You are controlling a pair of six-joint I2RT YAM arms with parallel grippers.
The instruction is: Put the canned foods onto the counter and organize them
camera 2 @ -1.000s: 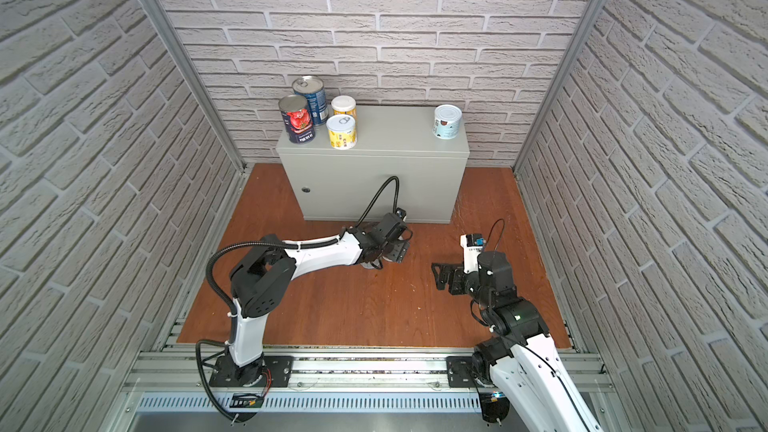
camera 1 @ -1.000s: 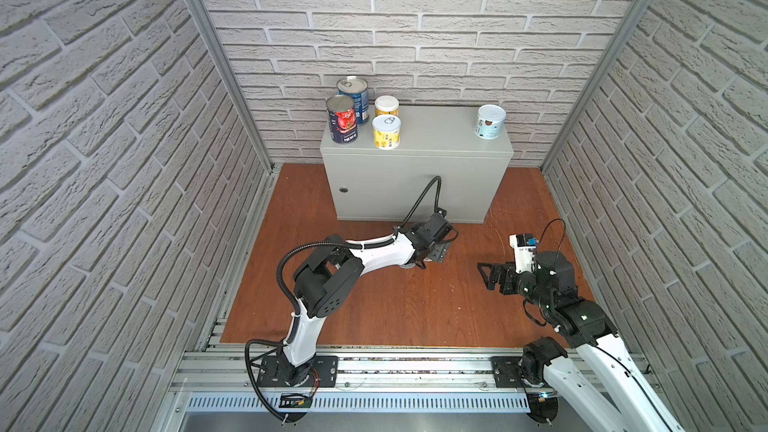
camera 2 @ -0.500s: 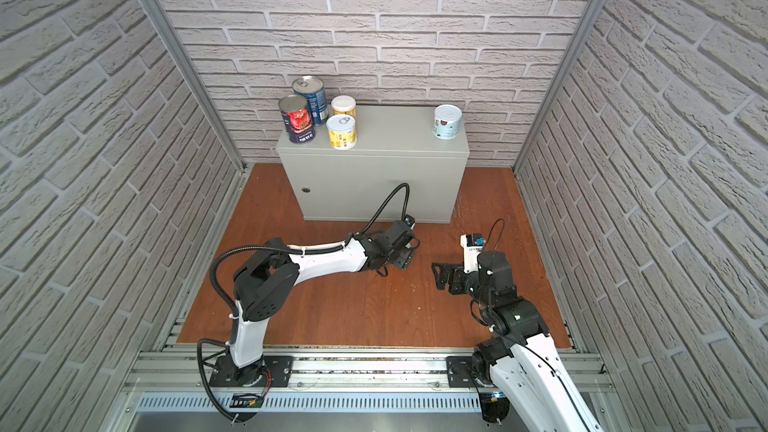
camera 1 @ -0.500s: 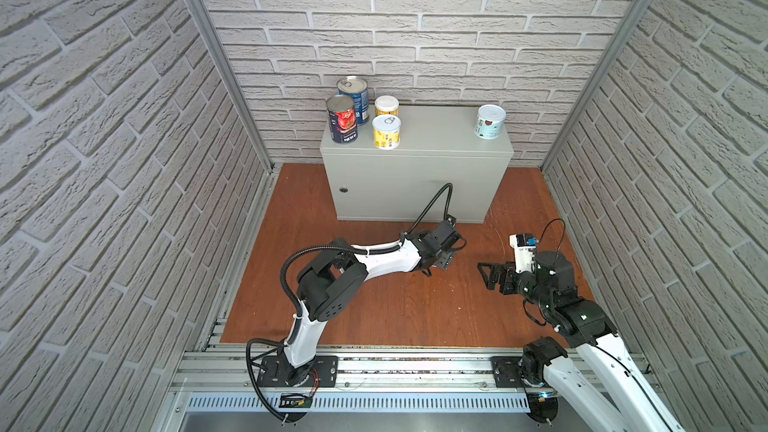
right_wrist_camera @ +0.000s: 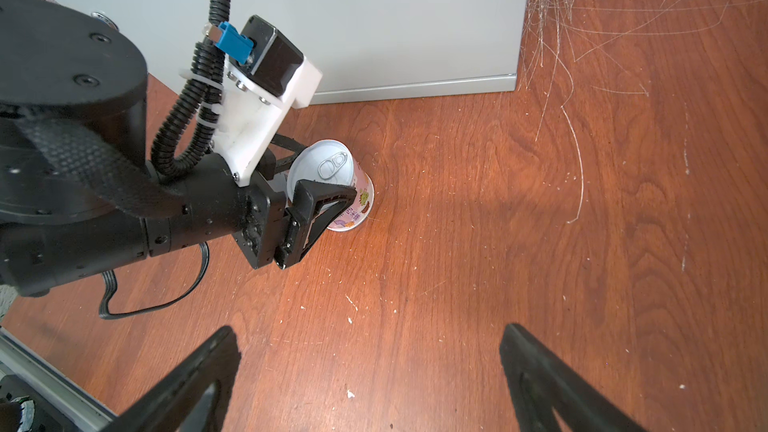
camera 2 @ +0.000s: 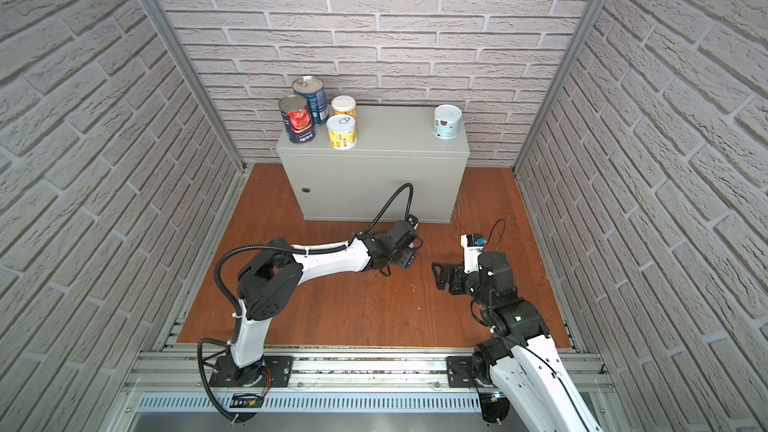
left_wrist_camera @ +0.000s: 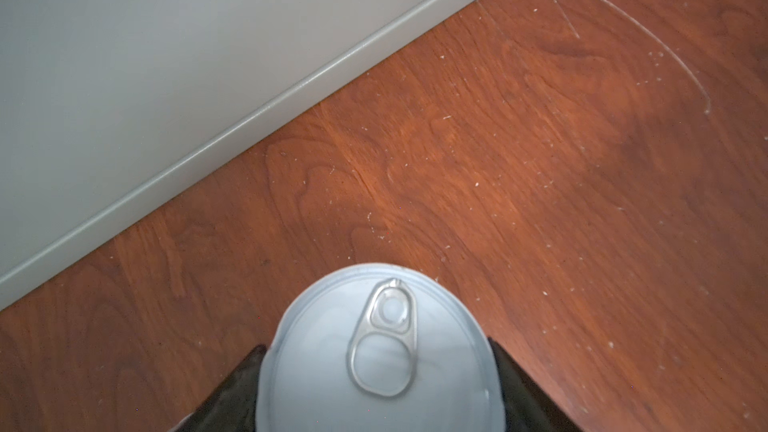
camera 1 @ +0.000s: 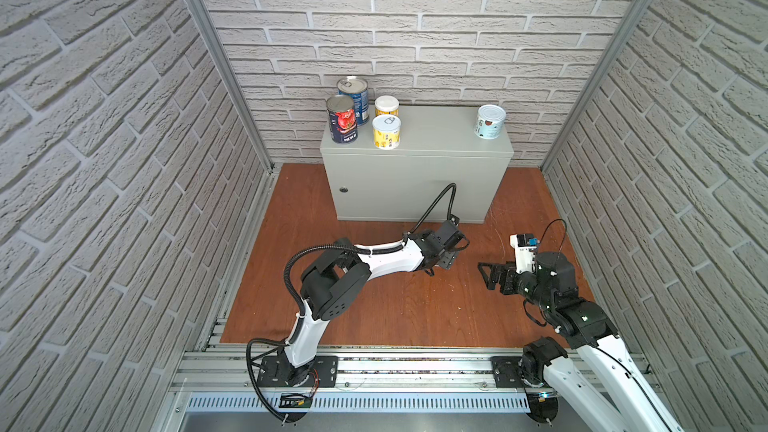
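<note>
Upright on the floor (right_wrist_camera: 457,243) just before the counter (right_wrist_camera: 374,14), the pink can (right_wrist_camera: 357,205) stands clamped by the left gripper (right_wrist_camera: 328,170), axis vertical; its place lies above and beyond, while the right gripper (right_wrist_camera: 369,328) gapes empty, farther off

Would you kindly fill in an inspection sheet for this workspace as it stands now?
Surface: wooden floor, scratched by the right front corner of the counter.
Job's things: tomato can, blue can, front yellow can and rear yellow can grouped upright at counter's left end; pale blue can alone at right; pink can upright on floor.
Clutter: pale specks on floor only.
Grippers: left gripper shut on pink can; right gripper open, empty, above floor.
Cables: black conduit arches from left wrist before counter; thin cable loops at right wrist.
Surroundings: brick walls; metal rail in front.
</note>
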